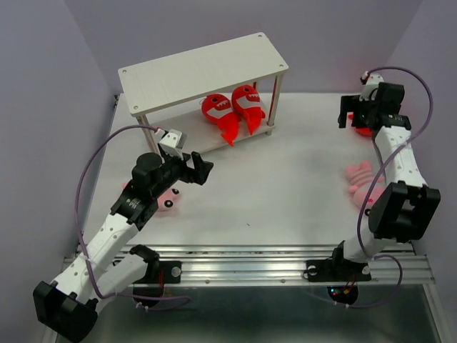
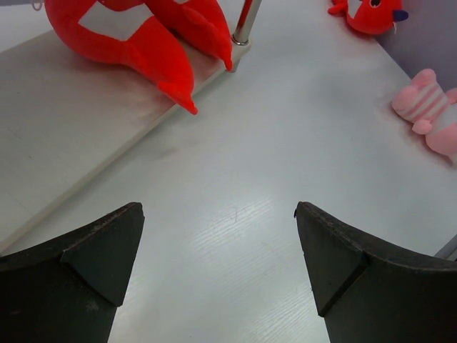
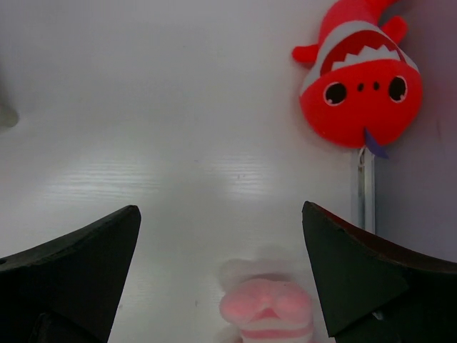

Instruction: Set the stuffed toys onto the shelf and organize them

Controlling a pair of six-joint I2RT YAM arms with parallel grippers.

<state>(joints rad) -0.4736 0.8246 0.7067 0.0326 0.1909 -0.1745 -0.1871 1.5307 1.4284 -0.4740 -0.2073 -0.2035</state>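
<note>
White boards on thin metal legs formed the two-tier shelf [image 1: 203, 71] at the back of the desk [image 1: 285, 193], a little left of centre. Five stuffed toys were counted: three red sharks and two pink striped plushes. The first shark [image 1: 218, 111] and the second shark [image 1: 248, 103] lay side by side on the shelf's lower tier, tails pointing toward the arms. The left wrist view showed those tails reaching the front edge of the board. The third shark [image 3: 360, 78] lay on the desk at the far right. Only the right wrist view showed its face, with white teeth and black eyes, close against the wall. The right-hand pink plush [image 1: 360, 179] lay on the desk beside the right arm, and it was blurred at the bottom of the right wrist view. The left-hand pink plush [image 1: 168, 200] appeared only from above, partly under the left arm. The left pincer [image 2: 218, 250] was spread wide over the desk just before the shelf, holding nothing. The right pincer [image 3: 221, 271] was likewise apart, near the third shark and not touching it.
</note>
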